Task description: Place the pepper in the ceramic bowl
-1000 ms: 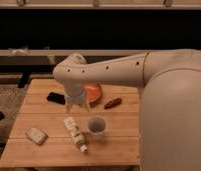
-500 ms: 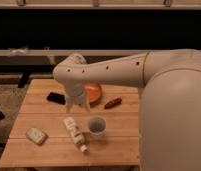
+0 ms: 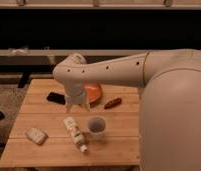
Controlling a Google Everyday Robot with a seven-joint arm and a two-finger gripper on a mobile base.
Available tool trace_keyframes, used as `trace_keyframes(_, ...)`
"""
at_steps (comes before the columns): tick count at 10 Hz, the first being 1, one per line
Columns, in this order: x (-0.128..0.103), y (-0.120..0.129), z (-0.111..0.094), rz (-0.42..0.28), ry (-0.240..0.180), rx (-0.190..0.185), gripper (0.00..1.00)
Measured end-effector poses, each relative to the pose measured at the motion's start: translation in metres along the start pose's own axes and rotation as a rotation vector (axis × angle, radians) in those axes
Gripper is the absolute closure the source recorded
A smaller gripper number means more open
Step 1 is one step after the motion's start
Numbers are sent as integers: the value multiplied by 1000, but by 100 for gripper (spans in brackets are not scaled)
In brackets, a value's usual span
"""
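Gripper (image 3: 77, 106) points down from the bent arm (image 3: 109, 70), partly hiding the ceramic bowl (image 3: 94, 92); its grasp I cannot tell. The pepper (image 3: 113, 103) seems to lie just beside the bowl.

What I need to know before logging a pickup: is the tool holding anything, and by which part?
Nothing that shows: the tool hangs by the bowl, and the pepper lies apart on the table.

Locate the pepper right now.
In the camera view the pepper lies on the wooden table just image-right of the ceramic bowl, beyond the translucent cup; the gripper hangs at the bowl's image-left side, apart from the pepper.
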Motion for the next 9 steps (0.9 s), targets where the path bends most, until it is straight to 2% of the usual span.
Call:
trace_keyframes(6,0,0,0,0,-1,1,35)
trace_keyframes(8,-3,-3,1,16,-6,20,35)
trace_keyframes(9,-11,-12,0,38,-12,35,35)
